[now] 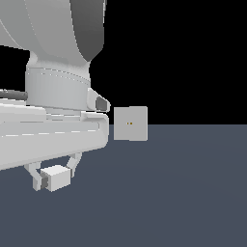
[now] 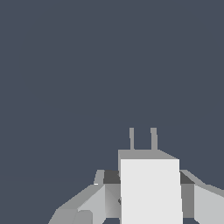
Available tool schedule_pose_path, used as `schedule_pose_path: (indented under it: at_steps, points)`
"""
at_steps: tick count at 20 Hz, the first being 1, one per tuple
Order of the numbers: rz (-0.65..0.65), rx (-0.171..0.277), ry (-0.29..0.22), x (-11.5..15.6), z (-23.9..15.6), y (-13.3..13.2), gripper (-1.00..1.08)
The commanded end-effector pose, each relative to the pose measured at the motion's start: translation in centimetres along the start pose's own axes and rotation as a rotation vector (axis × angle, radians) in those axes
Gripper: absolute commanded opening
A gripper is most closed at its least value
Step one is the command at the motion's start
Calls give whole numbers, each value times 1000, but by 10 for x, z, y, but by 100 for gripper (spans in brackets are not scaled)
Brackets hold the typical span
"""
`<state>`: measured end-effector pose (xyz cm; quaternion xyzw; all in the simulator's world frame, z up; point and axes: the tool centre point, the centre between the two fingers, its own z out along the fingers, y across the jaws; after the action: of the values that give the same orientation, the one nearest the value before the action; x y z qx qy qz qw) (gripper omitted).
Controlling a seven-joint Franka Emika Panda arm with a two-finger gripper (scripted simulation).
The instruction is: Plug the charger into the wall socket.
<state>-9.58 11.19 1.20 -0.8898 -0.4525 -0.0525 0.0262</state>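
Under the arm, the gripper clamps the charger.
Its two prongs stick out; the wall socket stands well apart, upright.

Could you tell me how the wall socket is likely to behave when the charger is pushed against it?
The wall socket is a thin upright slab, so it might tip backward if not anchored. Its flat faces look rigid, unlikely to flex. The charger, box-shaped between the claw pads, probably stays stiff while pressing.
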Motion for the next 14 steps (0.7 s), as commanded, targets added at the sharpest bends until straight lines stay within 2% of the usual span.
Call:
schedule_pose_path:
  at_steps: [1, 7, 14]
  points:
    - [3, -1, 0, 0, 0, 0, -100]
    - [59, -7, 1, 4, -4, 7, -100]
    - [206, -24, 2, 11, -14, 24, -100]
